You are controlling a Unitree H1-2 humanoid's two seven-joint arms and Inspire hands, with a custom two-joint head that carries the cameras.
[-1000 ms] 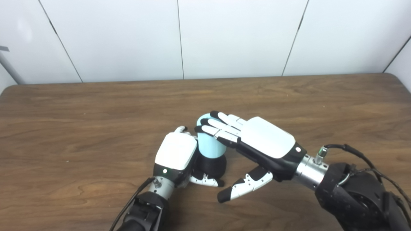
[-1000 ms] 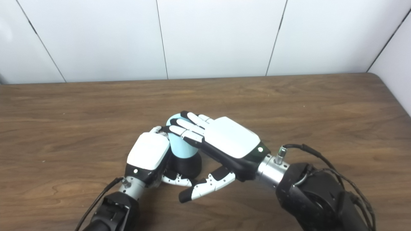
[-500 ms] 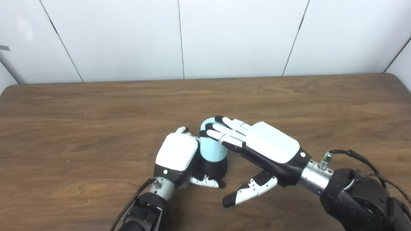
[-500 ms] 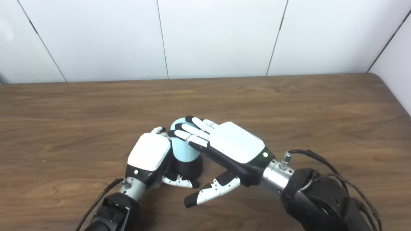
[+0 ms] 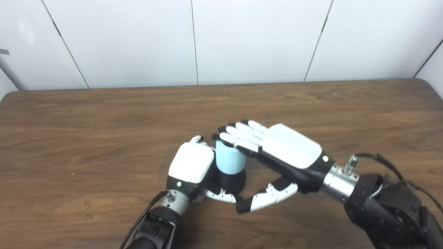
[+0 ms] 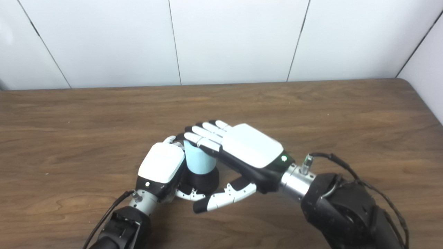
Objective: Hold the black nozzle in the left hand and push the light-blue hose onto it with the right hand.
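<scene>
Hose: the light-blue hose (image 5: 228, 160) stands upright near the middle of the worktop (image 5: 104, 114), a short stub sleeved over the top of the black nozzle (image 5: 232, 181) below it.
Nozzle: a squat black piece, its base on or just above the worktop; I cannot tell which.
Left robot hand: the left robot hand (image 5: 192, 167) is wrapped round the nozzle from the left side, fingers curled behind it and thumb crossing in front at the near edge. It's clamped on the nozzle.
Right robot hand: the right robot hand (image 5: 277, 152) lies palm-down over the hose top, its fingers (image 5: 238, 135) flat and spread across the rim, thumb hanging free below on the near side. Nothing is gripped; it's a flat press.
Handling, my read: the hose looks light and smooth-walled, probably a little soft, so it could buckle or tilt under an off-centre push. The nozzle looks rigid and stubby, a good anchor.
Where to hold: low on the black body for the left, leaving the blue wall clear; for the right, straight down on the rim, or round the upper wall if it slips.
In the way: only the robot's own parts. The two thumbs sit close together at the near side of the nozzle, and left fingertips crowd the hose's far-left side.
Surroundings: just worktop and the white wall panels (image 5: 256, 38) at the far side.
</scene>
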